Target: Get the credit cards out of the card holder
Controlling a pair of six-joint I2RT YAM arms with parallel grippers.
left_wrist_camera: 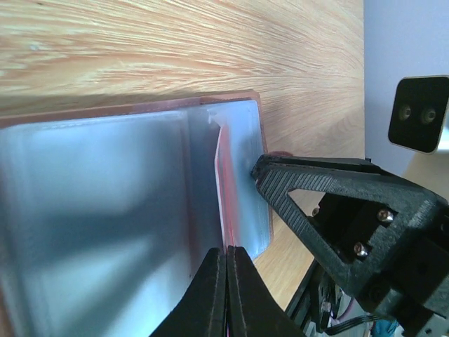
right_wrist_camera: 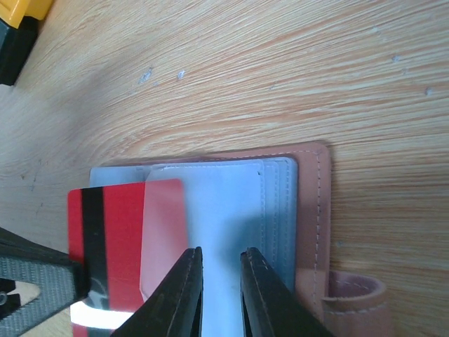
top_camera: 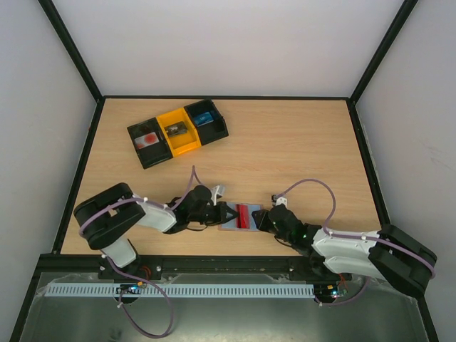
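The card holder (top_camera: 229,225) lies open on the wooden table between the two arms, brown outside (right_wrist_camera: 312,210) and pale grey inside (left_wrist_camera: 105,210). A red credit card (top_camera: 244,215) with a black stripe (right_wrist_camera: 119,232) sticks partway out of its translucent pocket toward the left arm. My left gripper (top_camera: 226,214) is shut on the card's edge, which the left wrist view shows as a thin red line (left_wrist_camera: 224,203) running into the pinched fingertips (left_wrist_camera: 227,256). My right gripper (right_wrist_camera: 221,256) rests on the holder's pale pocket side, its jaws a narrow gap apart with nothing between them.
A row of three bins stands at the back left: black (top_camera: 148,141), yellow (top_camera: 178,130) and black (top_camera: 206,119), each with a small item inside. Black frame rails edge the table. The two grippers are close together over the holder.
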